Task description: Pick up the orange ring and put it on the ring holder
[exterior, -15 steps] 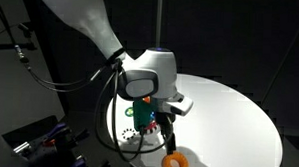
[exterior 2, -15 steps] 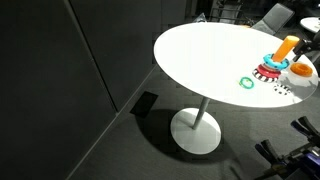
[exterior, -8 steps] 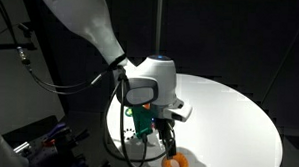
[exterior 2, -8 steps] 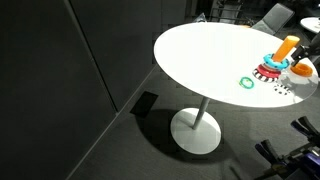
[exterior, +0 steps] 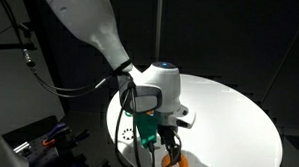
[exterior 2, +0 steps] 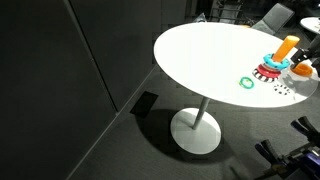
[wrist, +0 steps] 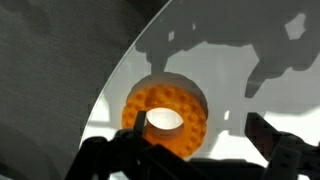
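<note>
The orange ring (wrist: pixel 165 118) lies flat on the white table near its edge. It also shows in both exterior views (exterior: pixel 178 164) (exterior 2: pixel 303 69). My gripper (wrist: pixel 200 138) is open and low over the ring. Its left finger is over the ring's left side by the hole, and its right finger is over bare table to the right. In an exterior view the gripper (exterior: pixel 168 146) hangs just above the ring. The ring holder (exterior 2: pixel 284 52) stands upright beside the ring, an orange peg over stacked coloured rings. It is partly hidden behind the gripper in the exterior view with the arm (exterior: pixel 146 131).
A small green ring (exterior 2: pixel 246 82) and a white ring with black dots (exterior 2: pixel 283 90) lie on the round white table (exterior 2: pixel 200 55) near the holder. The table edge (wrist: pixel 115 85) runs close to the orange ring, with dark floor beyond.
The gripper has moved down towards the orange ring, to just above the ring. The ring and holder have not moved.
</note>
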You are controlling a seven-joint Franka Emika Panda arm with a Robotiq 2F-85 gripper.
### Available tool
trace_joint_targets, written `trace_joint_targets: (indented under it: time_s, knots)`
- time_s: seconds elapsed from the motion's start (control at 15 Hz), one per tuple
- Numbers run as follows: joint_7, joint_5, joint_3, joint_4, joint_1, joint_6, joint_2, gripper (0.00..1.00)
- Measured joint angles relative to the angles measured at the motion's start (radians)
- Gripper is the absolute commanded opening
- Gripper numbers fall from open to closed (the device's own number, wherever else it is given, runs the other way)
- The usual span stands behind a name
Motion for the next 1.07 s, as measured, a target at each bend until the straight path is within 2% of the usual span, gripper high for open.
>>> trace_joint_targets:
  time_s: [0.07,0.13,0.2,0.33,0.87,1.0,1.07]
  knots:
    - [-0.012,0.004,0.006,0.005,-0.010,0.000,0.007,1.00]
    - [-0.025,0.010,0.013,0.009,-0.019,0.000,0.012,0.96]
    - [-0.036,0.016,0.020,0.014,-0.028,0.000,0.018,0.74]
    - [-0.057,0.030,0.032,0.023,-0.044,0.000,0.030,0.70]
    - [-0.078,0.038,0.047,0.045,-0.075,0.000,0.042,0.05]
    - [-0.078,0.038,0.047,0.046,-0.076,0.000,0.042,0.07]
    - [-0.078,0.038,0.047,0.047,-0.077,0.000,0.042,0.04]
